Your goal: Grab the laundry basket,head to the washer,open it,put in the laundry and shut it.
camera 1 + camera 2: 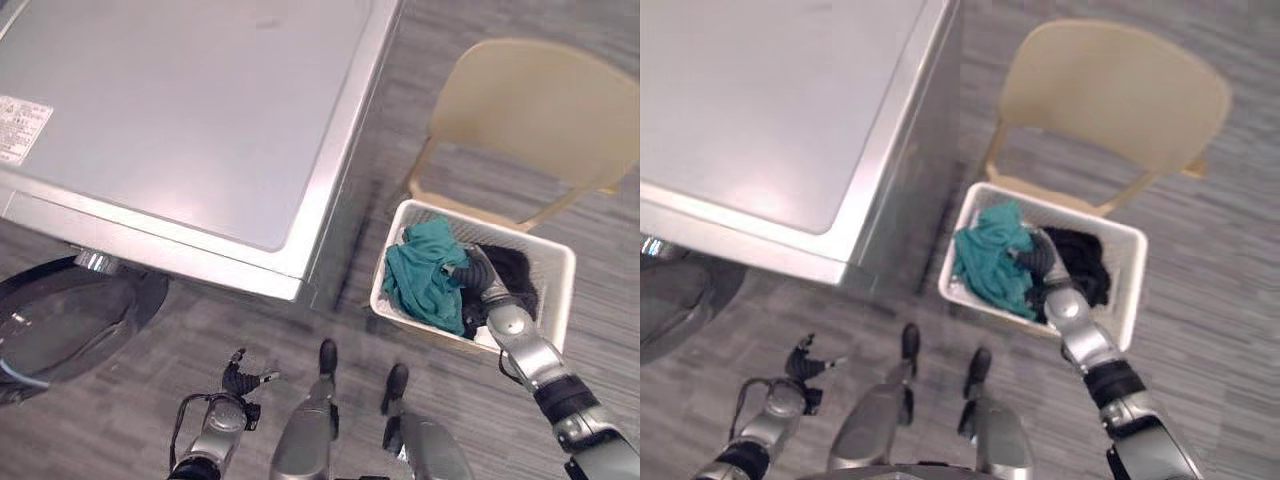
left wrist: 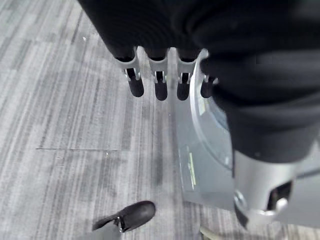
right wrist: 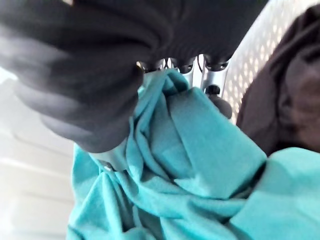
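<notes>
Nearest, the left hand [image 1: 238, 380] hangs low over the grey striped floor [image 1: 130, 400], fingers [image 2: 135, 85] straight and holding nothing. Beside it the washer's round dark glass door [image 1: 60, 325] stands swung open. Further out, the right hand [image 1: 478, 270] is down inside the white perforated plastic laundry basket [image 1: 545, 262], fingers curled into the teal cloth [image 1: 425, 275], a black garment [image 1: 515, 272] alongside. Beyond, the silver-grey washer [image 1: 180, 120] and a beige plastic chair [image 1: 530, 110].

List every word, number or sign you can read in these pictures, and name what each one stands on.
None can be read.
White label on the washer's top: print too small to read.
Sticker on the washer's front: too blurred to read.
Laundry basket, chair: no print seen.
</notes>
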